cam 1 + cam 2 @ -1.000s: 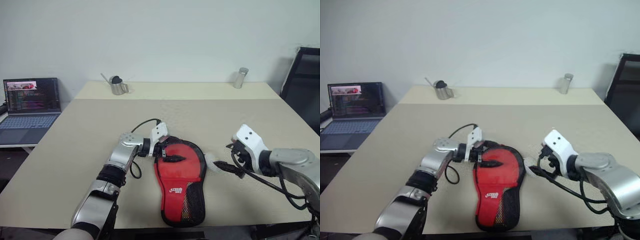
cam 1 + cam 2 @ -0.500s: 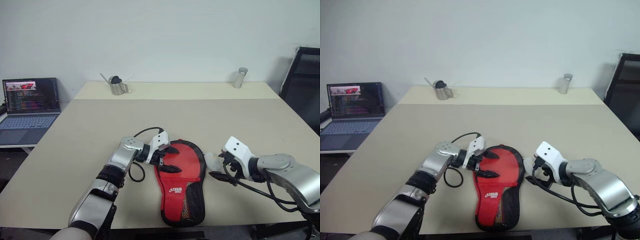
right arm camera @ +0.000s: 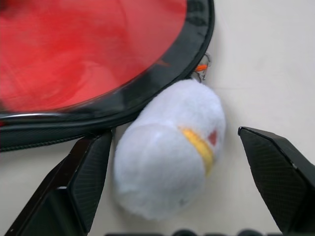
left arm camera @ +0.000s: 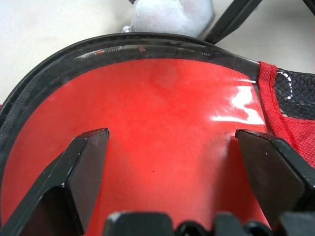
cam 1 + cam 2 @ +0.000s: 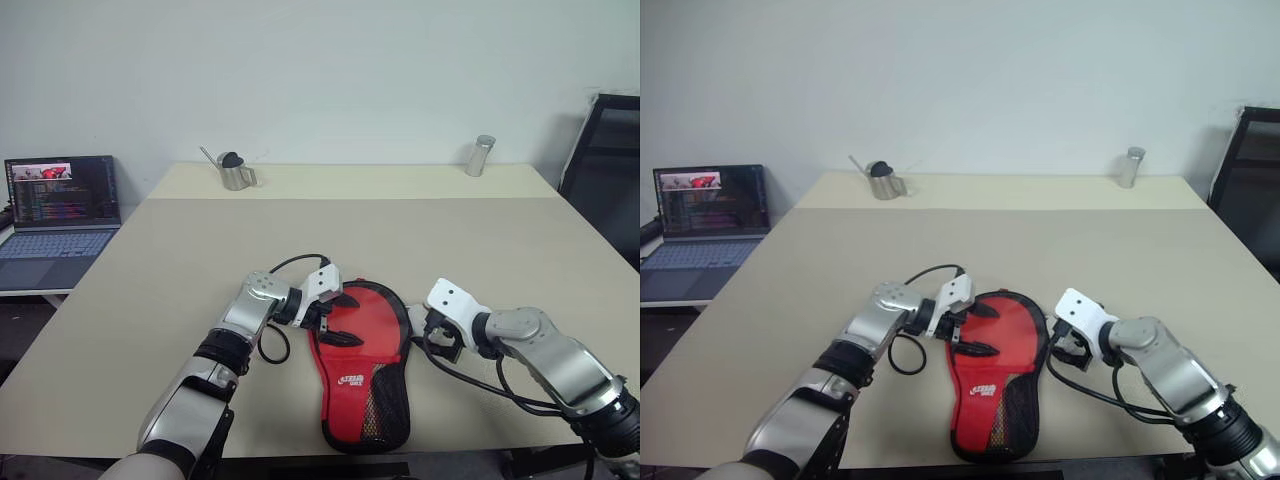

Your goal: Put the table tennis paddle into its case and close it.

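Left eye view: the case (image 5: 362, 365) lies red side up near the desk's (image 5: 180, 270) front edge.

Left wrist view: the left gripper (image 4: 172, 162) spreads open over it.

Right wrist view: the right gripper (image 3: 187, 182) (wide open) straddles a white plush charm (image 3: 167, 152).

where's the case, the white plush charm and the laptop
case (image 5: 365, 345): left eye view, middle of its red side
plush charm (image 3: 167, 147): right wrist view, its white body
laptop (image 5: 62, 192): left eye view, its lit screen
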Action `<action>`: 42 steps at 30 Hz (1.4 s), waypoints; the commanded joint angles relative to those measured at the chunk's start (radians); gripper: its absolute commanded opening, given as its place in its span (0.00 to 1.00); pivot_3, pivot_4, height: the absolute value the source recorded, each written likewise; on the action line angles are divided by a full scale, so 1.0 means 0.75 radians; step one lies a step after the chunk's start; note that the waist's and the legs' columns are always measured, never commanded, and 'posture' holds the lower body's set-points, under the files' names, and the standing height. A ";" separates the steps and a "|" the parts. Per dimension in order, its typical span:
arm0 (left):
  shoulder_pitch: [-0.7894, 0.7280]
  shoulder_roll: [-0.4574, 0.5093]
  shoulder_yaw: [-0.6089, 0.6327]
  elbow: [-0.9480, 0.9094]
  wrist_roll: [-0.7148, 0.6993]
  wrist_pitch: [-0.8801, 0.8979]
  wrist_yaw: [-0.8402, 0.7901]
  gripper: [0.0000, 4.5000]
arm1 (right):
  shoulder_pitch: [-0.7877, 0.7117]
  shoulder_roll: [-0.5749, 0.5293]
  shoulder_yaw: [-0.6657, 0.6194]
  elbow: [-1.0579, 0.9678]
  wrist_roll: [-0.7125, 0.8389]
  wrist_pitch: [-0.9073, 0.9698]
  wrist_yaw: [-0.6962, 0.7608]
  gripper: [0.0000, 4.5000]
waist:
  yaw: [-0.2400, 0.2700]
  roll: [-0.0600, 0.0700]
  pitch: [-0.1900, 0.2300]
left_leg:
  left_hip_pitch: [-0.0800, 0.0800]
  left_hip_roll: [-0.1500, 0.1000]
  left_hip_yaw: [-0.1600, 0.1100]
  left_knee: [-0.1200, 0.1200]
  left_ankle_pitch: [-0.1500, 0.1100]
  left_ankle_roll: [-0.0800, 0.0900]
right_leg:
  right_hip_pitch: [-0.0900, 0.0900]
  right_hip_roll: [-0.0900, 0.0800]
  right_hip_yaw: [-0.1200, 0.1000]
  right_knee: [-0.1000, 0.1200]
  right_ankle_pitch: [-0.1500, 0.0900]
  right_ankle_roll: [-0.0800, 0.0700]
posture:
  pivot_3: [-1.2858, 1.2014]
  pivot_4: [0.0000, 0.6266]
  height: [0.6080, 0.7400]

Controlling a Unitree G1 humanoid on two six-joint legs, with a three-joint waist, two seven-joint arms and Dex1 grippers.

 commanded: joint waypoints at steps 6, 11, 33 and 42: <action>-0.038 -0.027 -0.019 0.026 0.000 -0.010 -0.028 1.00 | -0.010 0.019 -0.028 0.001 -0.076 -0.046 -0.004 0.40 | 0.001 0.000 0.000 | 0.000 0.000 0.000 0.000 0.000 0.000 | 0.000 0.000 0.000 0.000 0.000 0.000 | 0.52 0.24 1.00; -0.040 -0.055 -0.064 0.166 0.050 -0.103 -0.063 1.00 | -0.007 0.021 -0.035 0.000 -0.091 -0.048 0.010 0.09 | 0.002 0.000 0.000 | 0.000 0.000 0.000 0.000 0.000 0.000 | 0.000 0.000 0.000 0.000 0.000 0.000 | 0.52 0.24 1.00; -0.038 -0.122 -0.111 0.487 0.107 -0.176 -0.099 1.00 | 0.380 -0.277 -0.376 -0.583 0.114 0.216 0.191 0.05 | 0.026 0.006 -0.013 | 0.016 0.000 -0.002 -0.001 0.000 0.000 | 0.018 0.001 -0.002 -0.003 -0.005 0.007 | 0.52 0.24 1.00; -0.087 -0.166 -0.110 0.576 0.135 -0.203 -0.074 1.00 | 0.723 -0.398 -0.540 -0.912 0.270 0.226 0.310 0.05 | 0.037 0.005 -0.018 | 0.022 0.000 -0.005 -0.002 -0.001 0.000 | 0.029 0.000 -0.007 -0.011 -0.006 0.009 | 0.52 0.24 1.00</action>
